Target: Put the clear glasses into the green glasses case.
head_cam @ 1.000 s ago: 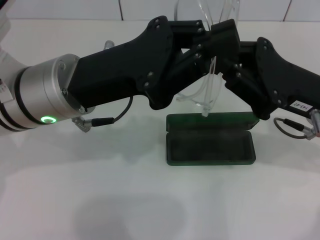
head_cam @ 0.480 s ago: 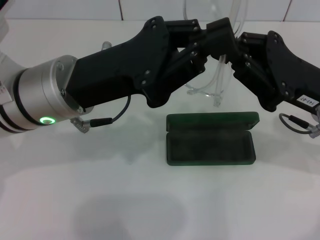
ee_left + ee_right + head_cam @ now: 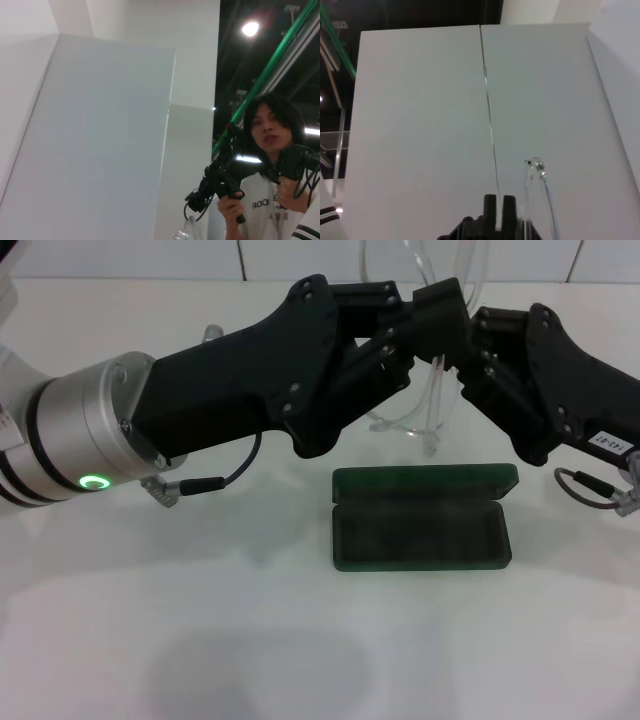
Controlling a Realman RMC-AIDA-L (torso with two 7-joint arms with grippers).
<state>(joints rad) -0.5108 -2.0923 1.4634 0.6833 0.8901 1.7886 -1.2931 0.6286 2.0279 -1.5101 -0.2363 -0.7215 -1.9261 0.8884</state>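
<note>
Overhead, in the head view, the clear glasses (image 3: pixel 432 390) are held in the air at upper centre of the frame, above and behind the green glasses case (image 3: pixel 421 517). The glasses are stood roughly on end: the lens curves up out of the top edge of the frame, and the thin arms hang downward, their tips ending just above the case's raised lid without touching it.

The case lies open on the white table (image 3: pixel 250 640) at centre right, its long axis running left to right, the lid standing at the far edge and the hollow tray toward the near edge.

The left gripper (image 3: pixel 405 335) reaches in from the left, the right gripper (image 3: pixel 450 335) from the right, and both meet at the glasses' frame. The left jaws cannot be told apart from the dark housings. In the right wrist view the right gripper's fingers (image 3: pixel 490 212) are seen nearly closed, a narrow gap between them, with a clear arm of the glasses (image 3: pixel 540 200) rising just beside them.
</note>
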